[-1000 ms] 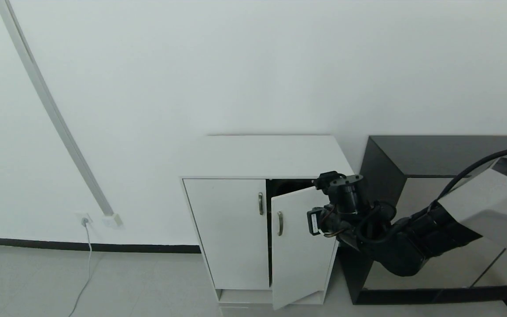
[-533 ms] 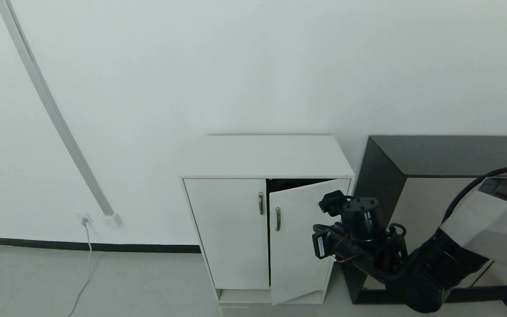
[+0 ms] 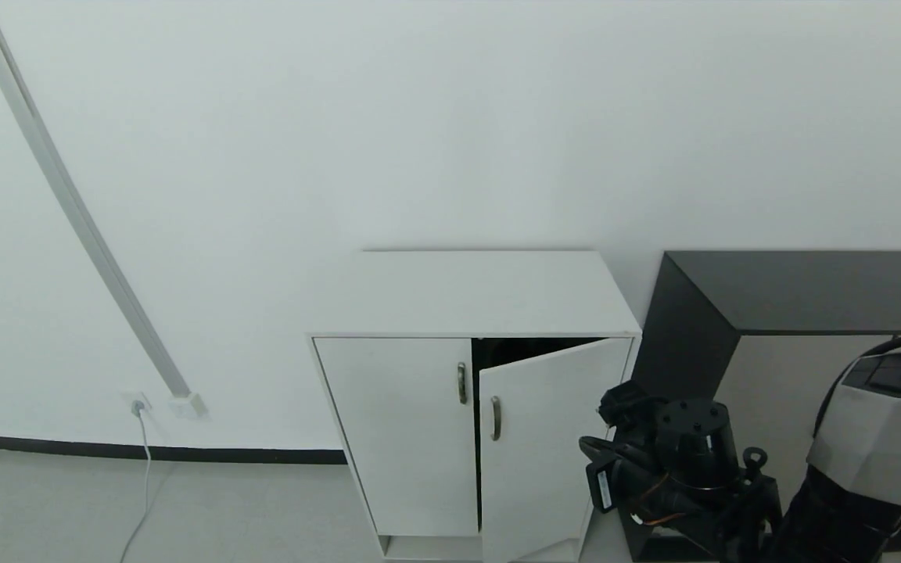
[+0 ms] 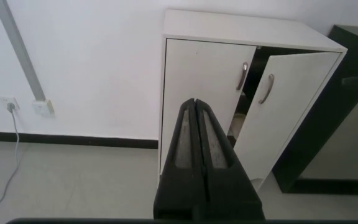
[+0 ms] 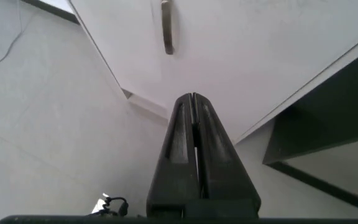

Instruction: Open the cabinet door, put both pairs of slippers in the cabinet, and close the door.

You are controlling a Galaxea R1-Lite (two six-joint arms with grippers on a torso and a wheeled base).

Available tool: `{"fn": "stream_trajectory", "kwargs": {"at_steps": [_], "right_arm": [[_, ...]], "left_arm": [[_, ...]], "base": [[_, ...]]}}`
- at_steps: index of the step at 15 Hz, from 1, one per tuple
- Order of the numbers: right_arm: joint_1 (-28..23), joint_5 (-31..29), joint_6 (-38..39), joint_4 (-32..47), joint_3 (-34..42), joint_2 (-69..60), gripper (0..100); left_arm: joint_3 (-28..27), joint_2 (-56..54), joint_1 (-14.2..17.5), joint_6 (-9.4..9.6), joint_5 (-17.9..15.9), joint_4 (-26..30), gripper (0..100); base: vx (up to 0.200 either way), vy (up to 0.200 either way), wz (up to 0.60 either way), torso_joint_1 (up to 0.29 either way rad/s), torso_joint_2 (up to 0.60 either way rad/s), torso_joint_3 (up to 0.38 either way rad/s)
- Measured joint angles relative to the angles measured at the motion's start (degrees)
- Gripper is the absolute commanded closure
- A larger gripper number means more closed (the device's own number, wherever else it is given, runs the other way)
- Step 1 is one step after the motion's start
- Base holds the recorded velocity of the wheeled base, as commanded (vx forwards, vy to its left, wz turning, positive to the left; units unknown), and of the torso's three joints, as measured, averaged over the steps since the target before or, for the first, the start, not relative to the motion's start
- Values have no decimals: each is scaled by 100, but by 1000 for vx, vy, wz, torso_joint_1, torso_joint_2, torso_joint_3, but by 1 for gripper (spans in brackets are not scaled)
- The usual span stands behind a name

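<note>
The white cabinet [image 3: 482, 293] stands against the wall. Its left door [image 3: 396, 430] is closed, and its right door [image 3: 544, 438] hangs a little ajar with a dark gap along the top. My right arm [image 3: 677, 469] is low, just right of the ajar door. My right gripper [image 5: 193, 99] is shut on nothing, its tip close to the door's lower part [image 5: 241, 50] below the handle [image 5: 166, 28]. My left gripper [image 4: 195, 102] is shut and empty, well back from the cabinet [image 4: 204, 74] and aimed at it.
A black-framed mirrored unit [image 3: 810, 289] stands right beside the cabinet. A grey conduit [image 3: 67, 203] runs down the wall to a socket with a cable [image 3: 138, 407] at the left. Bare floor [image 4: 73, 180] lies before the cabinet.
My right arm has drawn back and down from the right door. The door is still slightly ajar. The head camera has shifted a little.
</note>
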Motion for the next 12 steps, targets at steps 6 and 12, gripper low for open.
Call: {"fn": "stream_trajectory", "kwargs": {"at_steps": [6, 12], "right_arm": [[87, 1, -118, 55, -78, 29, 100], [124, -29, -145, 779, -1131, 358, 100]], "left_arm": [[0, 0, 0, 12, 2, -2, 100], [0, 0, -2, 11, 5, -5, 100]], "base": [[33, 0, 0, 0, 0, -1], [0, 0, 0, 0, 0, 0]]}}
